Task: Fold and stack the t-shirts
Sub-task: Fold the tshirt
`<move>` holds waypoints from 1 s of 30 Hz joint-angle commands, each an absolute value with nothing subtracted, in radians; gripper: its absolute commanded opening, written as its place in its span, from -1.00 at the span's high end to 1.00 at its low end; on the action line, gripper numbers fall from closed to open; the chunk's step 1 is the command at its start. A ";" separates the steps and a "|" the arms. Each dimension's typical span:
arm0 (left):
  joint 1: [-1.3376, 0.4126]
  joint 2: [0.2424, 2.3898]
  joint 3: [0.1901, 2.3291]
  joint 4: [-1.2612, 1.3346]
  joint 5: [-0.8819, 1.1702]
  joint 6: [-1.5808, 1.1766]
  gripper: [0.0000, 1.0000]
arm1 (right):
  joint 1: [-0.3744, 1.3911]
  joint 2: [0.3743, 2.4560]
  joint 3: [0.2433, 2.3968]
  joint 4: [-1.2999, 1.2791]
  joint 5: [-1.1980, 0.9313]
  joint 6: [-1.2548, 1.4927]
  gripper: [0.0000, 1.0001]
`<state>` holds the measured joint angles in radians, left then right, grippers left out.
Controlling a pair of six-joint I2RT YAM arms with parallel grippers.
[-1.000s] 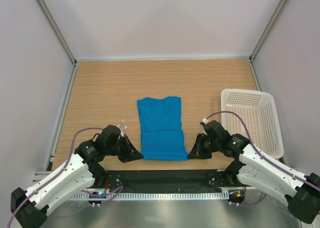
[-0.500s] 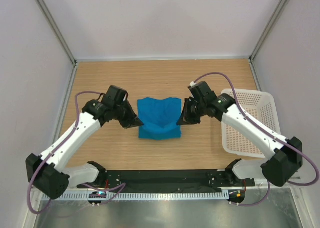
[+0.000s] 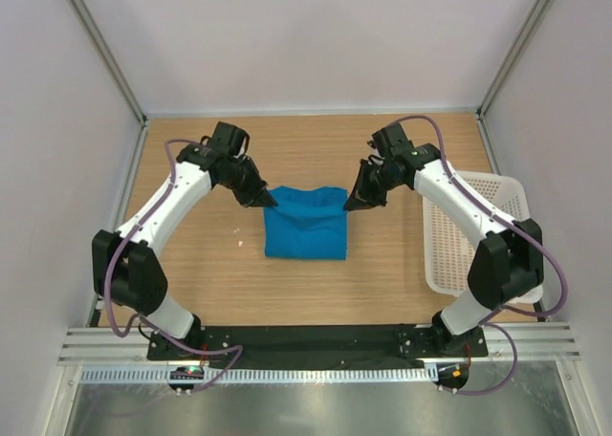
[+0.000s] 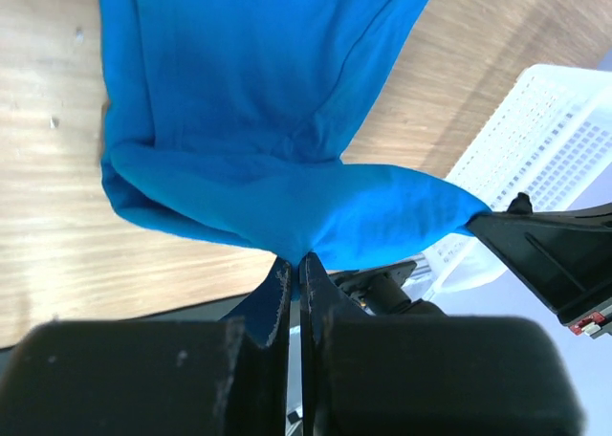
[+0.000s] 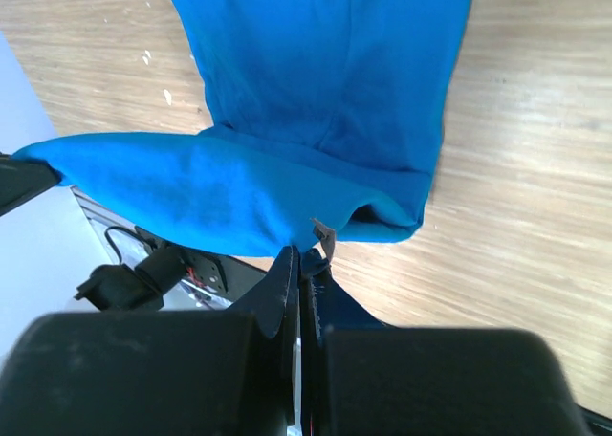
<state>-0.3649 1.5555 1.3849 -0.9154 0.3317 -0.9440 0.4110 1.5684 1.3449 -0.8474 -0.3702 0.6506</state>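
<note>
Top external view is showing the t-shirt [image 3: 306,230] lying left of the basket [image 3: 507,228], left gripper [image 3: 271,204] and right gripper [image 3: 348,207] each clamping a corner, stretching the doubled-over edge so it lands flat.

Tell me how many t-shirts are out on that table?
1. A blue t-shirt lies mid-table, folded over, its far corners pinched by the left gripper and right gripper. No other shows, though the right arm covers part of the white basket.
</note>
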 commanded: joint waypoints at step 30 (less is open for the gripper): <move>-0.245 2.101 1.844 -0.922 0.479 -0.775 0.95 | 0.290 2.058 1.749 -0.816 -0.491 0.601 0.97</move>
